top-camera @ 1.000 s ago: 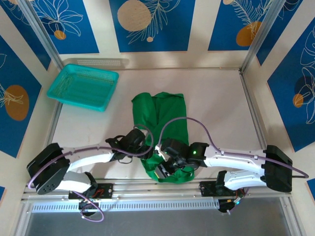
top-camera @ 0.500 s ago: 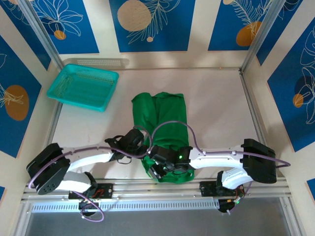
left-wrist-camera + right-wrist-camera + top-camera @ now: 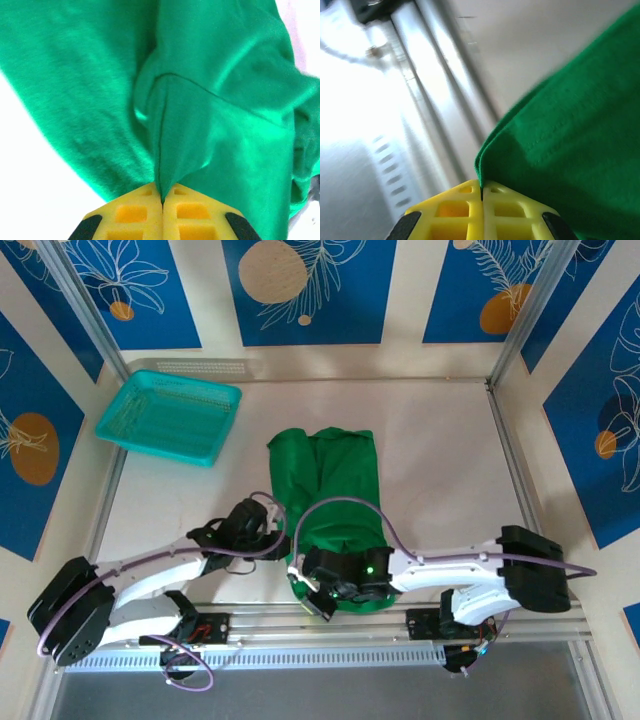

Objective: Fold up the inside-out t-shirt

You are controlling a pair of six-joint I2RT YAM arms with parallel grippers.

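- Inside-out t-shirt point(image 3: 335, 480) lies in the middle of the table point(image 3: 450, 470), bunched into a long strip. Its near end reaches the table's front edge.
- Left gripper point(image 3: 162, 200) is clamped on a raised fold of the cloth, with the yellow pads pressed together.
- Right gripper point(image 3: 481, 187) is closed on a thin hem corner, close to the metal rail point(image 3: 330, 625).
- Risk: both pinches look shallow, so I think the cloth could slip out when it is pulled.
- Risk: the two grippers are near each other, so the wrists or the purple cables point(image 3: 330, 510) may touch or snag.
- The layers are wrinkled and could drag together into a crooked fold.
- Teal basket point(image 3: 170, 418) stands well apart at the far left and blocks nothing.
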